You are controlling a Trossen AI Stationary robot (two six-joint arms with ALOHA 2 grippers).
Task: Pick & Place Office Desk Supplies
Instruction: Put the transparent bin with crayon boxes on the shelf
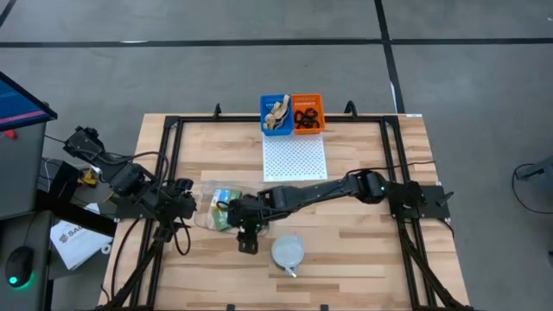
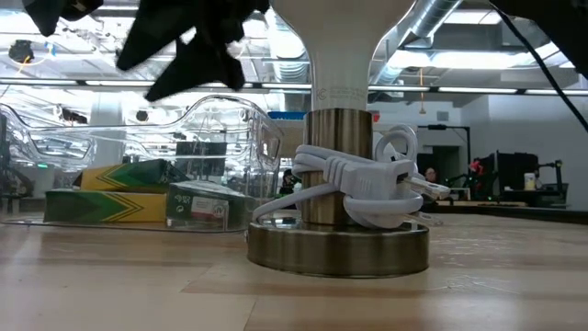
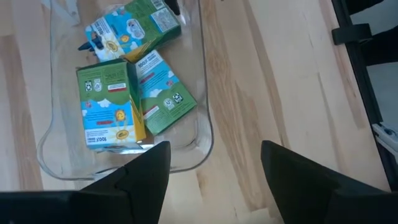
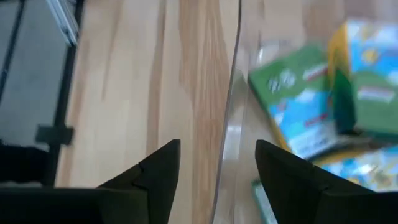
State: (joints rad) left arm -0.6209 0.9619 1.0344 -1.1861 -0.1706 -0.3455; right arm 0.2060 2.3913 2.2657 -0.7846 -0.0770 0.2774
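Your right gripper [image 4: 214, 168] hangs over the clear plastic tray's [image 3: 205, 134] edge with its fingers apart and nothing between them. In its wrist view the tray wall runs up through the gap, so you look to be in the reach step, not a grasp.

The left gripper [image 3: 214, 168] waits just left of the tray, fingers wide apart, empty.

The crayon boxes [image 3: 127, 93] lie flat in the tray near the table's middle-left. There are at least three, skewed to each other, so there's no common long axis. The top one is tilted against the two below.

For the next move, clear the tray wall, pick one box and turn the wrist so the fingers close across its narrow side.

The likely target is the blue bin [image 1: 276, 115] and orange bin [image 1: 307, 113] at the far edge. The lamp base [image 2: 338, 244] with its coiled white cord [image 2: 367, 175] sits just right of the tray; keep clear of it.
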